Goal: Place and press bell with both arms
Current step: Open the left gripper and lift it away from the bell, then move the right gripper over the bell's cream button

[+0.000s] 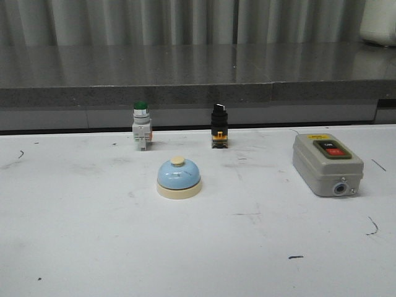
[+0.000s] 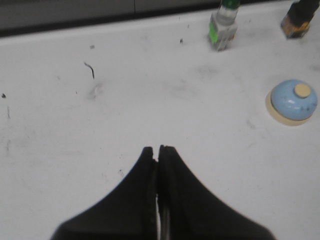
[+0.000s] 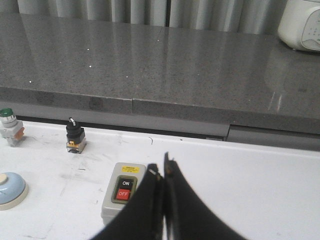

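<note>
The bell [image 1: 178, 177] is a light-blue dome with a cream base and cream button, standing upright on the white table near the middle. It also shows in the left wrist view [image 2: 293, 101] and at the edge of the right wrist view [image 3: 10, 189]. My left gripper [image 2: 156, 150] is shut and empty, above bare table well to the left of the bell. My right gripper [image 3: 161, 166] is shut and empty, above the table beside the grey box. Neither gripper shows in the front view.
A grey switch box [image 1: 327, 163] with ON and OFF buttons lies at the right. A green-capped pushbutton [image 1: 142, 126] and a black selector switch [image 1: 219, 127] stand behind the bell. A grey stone ledge [image 1: 185, 74] runs along the table's far edge.
</note>
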{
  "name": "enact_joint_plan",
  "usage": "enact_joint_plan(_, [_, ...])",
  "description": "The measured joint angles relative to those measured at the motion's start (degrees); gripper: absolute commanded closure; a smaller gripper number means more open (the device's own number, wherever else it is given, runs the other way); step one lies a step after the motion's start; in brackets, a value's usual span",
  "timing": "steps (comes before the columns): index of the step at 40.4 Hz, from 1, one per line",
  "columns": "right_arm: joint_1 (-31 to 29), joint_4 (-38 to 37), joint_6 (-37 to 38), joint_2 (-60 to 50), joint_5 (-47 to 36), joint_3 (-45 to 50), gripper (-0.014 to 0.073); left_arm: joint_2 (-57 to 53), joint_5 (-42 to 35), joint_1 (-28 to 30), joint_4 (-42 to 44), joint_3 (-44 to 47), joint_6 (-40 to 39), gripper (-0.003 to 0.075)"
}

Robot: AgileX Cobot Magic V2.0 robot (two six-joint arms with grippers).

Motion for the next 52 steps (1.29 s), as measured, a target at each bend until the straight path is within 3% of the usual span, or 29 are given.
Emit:
enact_joint_plan(10, [0.0, 0.0, 0.0, 4.8, 0.5, 0.0, 0.0655, -28.4, -2.2, 0.0, -0.4, 10.2, 0.0, 0.074])
enact_joint_plan(17, [0.0, 1.5, 0.0, 12.5, -0.9, -1.6, 0.0655, -39.4, 0.1, 0.0, -0.5, 13.0, 0.0, 0.074])
enact_joint_plan(24, [5.2, 2.0, 0.0, 24.7, -3.7, -6.0, 0.0655, -42.3, 0.5, 0.0, -0.6, 13.5, 0.0, 0.074])
enact_joint_plan(37, [23.3, 2.1, 0.0, 54.3, -9.0, -19.4, 0.0655, -42.4, 0.6, 0.0, -0.6, 13.5, 0.0, 0.074])
enact_joint_plan(52, [31.1, 2.3, 0.0, 77.8, -8.3, -38.0, 0.0655, -42.4, 0.7, 0.0, -0.6, 13.5, 0.0, 0.074])
